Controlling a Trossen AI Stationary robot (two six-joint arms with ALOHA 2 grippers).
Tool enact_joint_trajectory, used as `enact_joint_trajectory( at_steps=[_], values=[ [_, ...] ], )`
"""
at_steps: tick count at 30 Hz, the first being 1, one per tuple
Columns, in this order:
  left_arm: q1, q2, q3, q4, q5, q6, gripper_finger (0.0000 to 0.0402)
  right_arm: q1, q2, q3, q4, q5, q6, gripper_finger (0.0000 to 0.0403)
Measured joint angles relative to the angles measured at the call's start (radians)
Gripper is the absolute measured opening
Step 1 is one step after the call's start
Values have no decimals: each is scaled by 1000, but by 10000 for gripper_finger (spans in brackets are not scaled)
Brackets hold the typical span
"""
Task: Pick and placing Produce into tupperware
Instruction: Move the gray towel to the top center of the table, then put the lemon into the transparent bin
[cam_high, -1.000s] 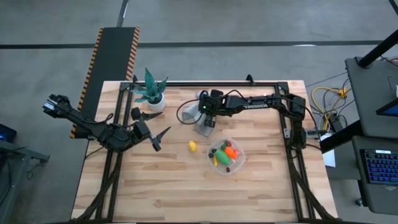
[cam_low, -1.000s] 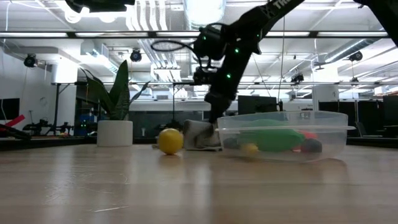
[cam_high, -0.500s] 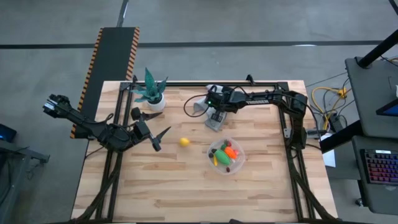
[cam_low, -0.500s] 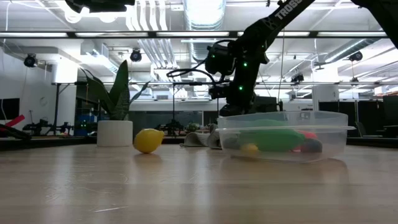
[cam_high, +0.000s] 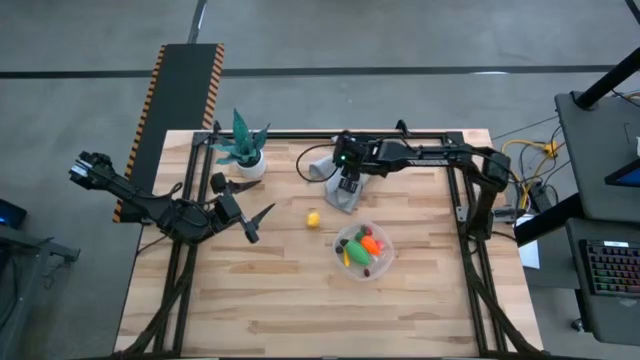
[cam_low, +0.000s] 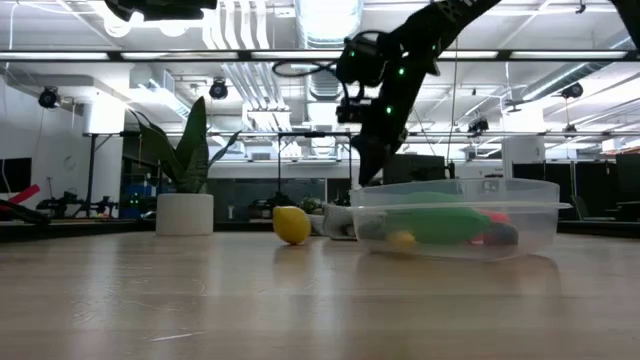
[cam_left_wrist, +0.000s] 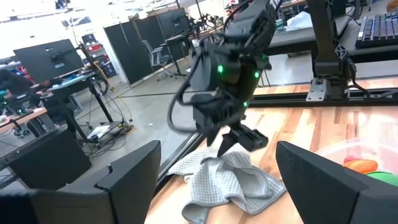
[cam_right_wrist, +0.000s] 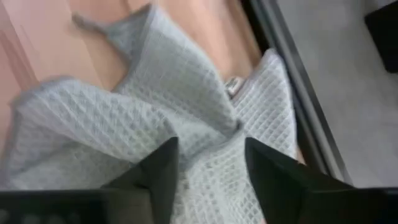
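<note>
Tupperware (cam_high: 364, 251) sits on a pale wooden counter (cam_high: 260, 310), slightly right of centre, a round clear bowl already holding produce: an orange carrot (cam_high: 371, 243), a green piece (cam_high: 357, 250) and small red and dark bits. A dark metal frame borders the counter on the far, left and right sides, on a grey floor. The low view looks into a large workshop with ceiling lights and desks.

The right arm reaches in from the right along the far rail. Its pincer (cam_high: 345, 190) hangs just above a crumpled grey cloth (cam_high: 338, 190) near the far edge; the right wrist view shows both fingers (cam_right_wrist: 160, 168) spread, cloth weave between them, gripping nothing. The left arm waits at the left edge, its pincer (cam_high: 252, 220) spread and empty, pointing toward the middle.

A potted plant (cam_high: 243, 148) in a white pot stands at the far left, well apart from the bowl.

A yellow lemon (cam_high: 313, 219) lies alone on bare wood, left of the bowl and just nearer than the cloth, touching neither. The near half of the counter is open wood.
</note>
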Motion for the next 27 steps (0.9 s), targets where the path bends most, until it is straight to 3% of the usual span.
enact_joint_trajectory(
  at_steps=[4,6,12,15,27],
  values=[
    [0,0,0,0,0,0,301,5,-46,0,12,-11,23,213],
    [0,0,0,-2,0,0,301,14,-63,-1,29,-71,3,231],
    [0,0,0,-2,0,0,301,62,-101,-9,135,-511,-132,247],
    [0,0,0,-2,0,0,301,101,-102,-9,175,-659,-189,242],
    [0,0,0,1,0,0,301,266,-22,-9,257,-664,-243,250]
  ],
)
